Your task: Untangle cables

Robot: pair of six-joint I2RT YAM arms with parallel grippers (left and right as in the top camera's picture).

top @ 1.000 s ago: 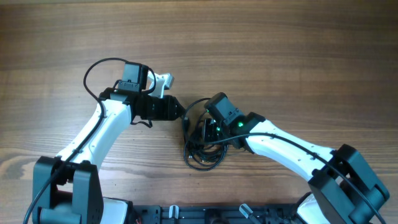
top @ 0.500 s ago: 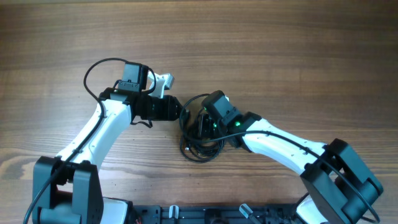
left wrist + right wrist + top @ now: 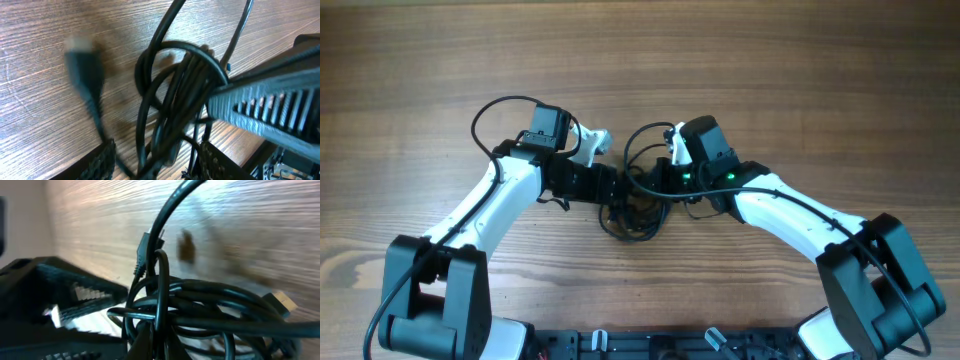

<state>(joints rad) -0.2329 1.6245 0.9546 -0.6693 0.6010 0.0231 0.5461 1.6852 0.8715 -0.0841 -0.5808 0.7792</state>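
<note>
The left arm (image 3: 485, 210) reached in from the lower left corner of the wooden table (image 3: 800, 70), with its own thick black wire looping out above its wrist. The left gripper (image 3: 612, 188) pointed right, toward the middle of the table, and touched the left edge of the cables (image 3: 632, 218). In the left wrist view its two fingers (image 3: 104, 159) stood well apart, open. The black strands ran down between them, and neither finger visibly pressed on them, so it held nothing.

The cables sat in one tangled black bundle at the centre of the table, between the two grippers. Some coils sagged toward the near edge, and one thin loop (image 3: 638, 140) arched away toward the far side. In the left wrist view a dark plug (image 3: 80, 52), blurred, stuck up above the wood to the left of the bundle. Several strands were bunched tightly together where the other gripper's ribbed grey finger (image 3: 270, 107) met them.

The right gripper (image 3: 656, 180) pointed left into the bundle, almost nose to nose with the left one. Its jaws were closed, pinching a strand of the cables. In the right wrist view that strand rose as a narrow upright loop in front of the stacked coils. A plug with a pale tip (image 3: 281, 302) stuck out at the right. The right arm (image 3: 790, 215) ran back toward the lower right corner.
</note>
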